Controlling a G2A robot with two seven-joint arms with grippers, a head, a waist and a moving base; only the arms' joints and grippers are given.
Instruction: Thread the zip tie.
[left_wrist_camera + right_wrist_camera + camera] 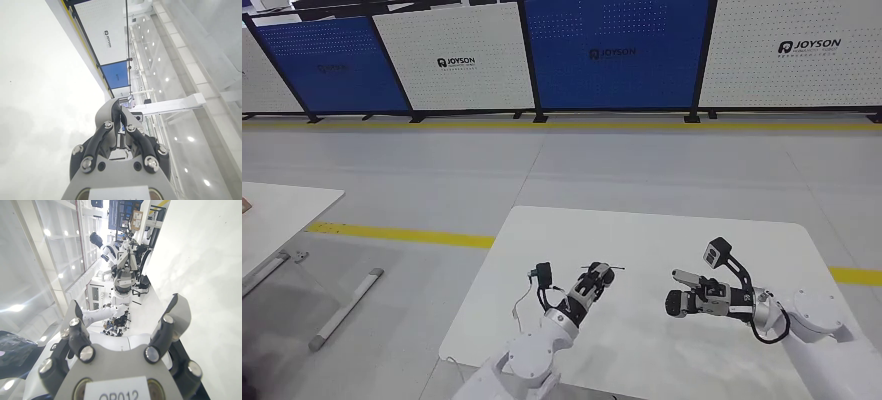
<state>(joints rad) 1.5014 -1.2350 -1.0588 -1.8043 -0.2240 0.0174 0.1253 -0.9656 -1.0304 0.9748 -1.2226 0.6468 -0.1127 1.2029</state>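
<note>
A thin black zip tie (617,267) sticks out sideways from the tips of my left gripper (604,272), well above the white table (662,235). In the left wrist view the left gripper (120,110) has its black pads pressed together; the strip between them is hard to make out there. My right gripper (674,301) hovers to the right of it, pointing toward it with a gap between the two. In the right wrist view the right gripper (126,306) is open with nothing between its fingers, and the left gripper (126,256) faces it farther off.
The table's near-left edge (467,330) lies close to the left arm. A second white table (277,215) stands to the left across the floor. Blue and white partition panels (612,50) line the back.
</note>
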